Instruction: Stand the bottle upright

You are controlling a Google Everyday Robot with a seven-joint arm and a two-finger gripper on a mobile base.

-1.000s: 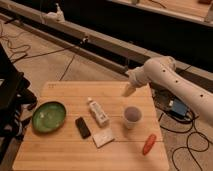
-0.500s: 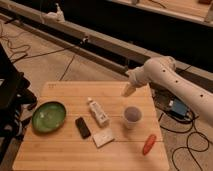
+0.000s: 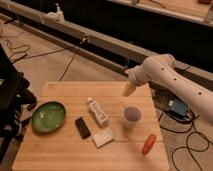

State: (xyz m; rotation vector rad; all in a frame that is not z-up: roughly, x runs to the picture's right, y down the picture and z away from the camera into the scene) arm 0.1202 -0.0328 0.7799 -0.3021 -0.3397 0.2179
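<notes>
Table (image 3: 60, 152) bears bowl (image 3: 49, 116), bar (image 3: 82, 127), bottle (image 3: 98, 112), block (image 3: 103, 137), cup (image 3: 132, 116), orange piece (image 3: 148, 144)

Wooden table (image 3: 60, 150), viewed from above. The bottle (image 3: 98, 111) lies on its side near the centre, narrow end toward the far edge, between a green bowl (image 3: 49, 116) on the left and a pale cup (image 3: 132, 115) on the right. A black bar (image 3: 82, 127) and a flat white block (image 3: 103, 137) lie just in front of it. An orange object (image 3: 148, 144) lies near the front right corner. The white arm (image 3: 170, 80) enters from the right. Its gripper (image 3: 129, 90), fingers parted and empty, hangs over the table's far edge, beyond the cup.
</notes>
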